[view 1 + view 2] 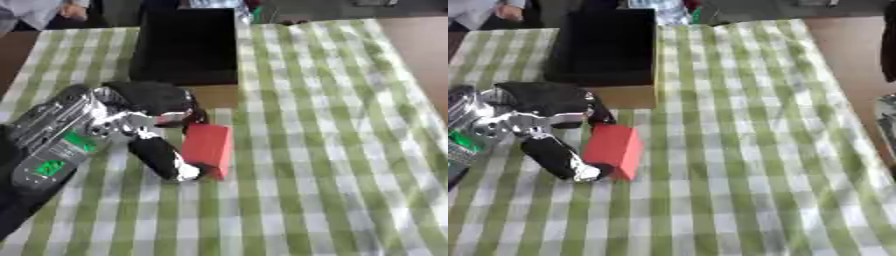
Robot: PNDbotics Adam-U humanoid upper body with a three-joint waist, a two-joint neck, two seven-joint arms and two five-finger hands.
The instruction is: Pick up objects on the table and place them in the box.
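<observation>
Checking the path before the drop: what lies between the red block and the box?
The left hand's dark upper finger, bare checked cloth and the box's tan front wall, seen in the left eye view. The left hand has its fingers around the red block.

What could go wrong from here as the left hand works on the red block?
The left hand has fingers beside the red block, seemingly pinching one edge; it might tip or slip. The box sits just behind, so a low lift could knock its near wall.
</observation>
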